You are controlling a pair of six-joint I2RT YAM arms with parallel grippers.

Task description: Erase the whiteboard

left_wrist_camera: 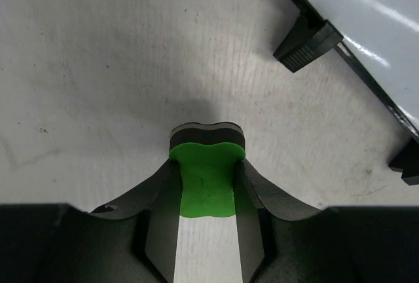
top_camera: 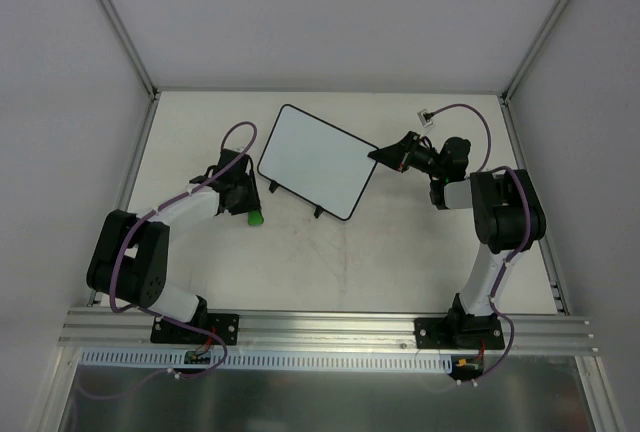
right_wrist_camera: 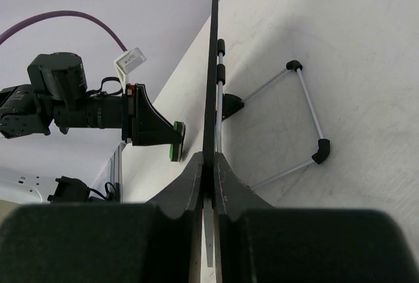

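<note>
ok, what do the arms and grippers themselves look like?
The left arm and right arm match: bulky black joint housings with white links between them. A purple cable loops along each arm. The left gripper and right gripper are matte black, with wedge-shaped fingers tapering toward the tips. No markings are legible.

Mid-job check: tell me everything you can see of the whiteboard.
The flat white rectangular whiteboard has rounded corners, a thin black frame, two small black feet and a wire stand behind. Its glossy face looks blank. It stands propped on the table, its right edge pinched by the right gripper.
</note>
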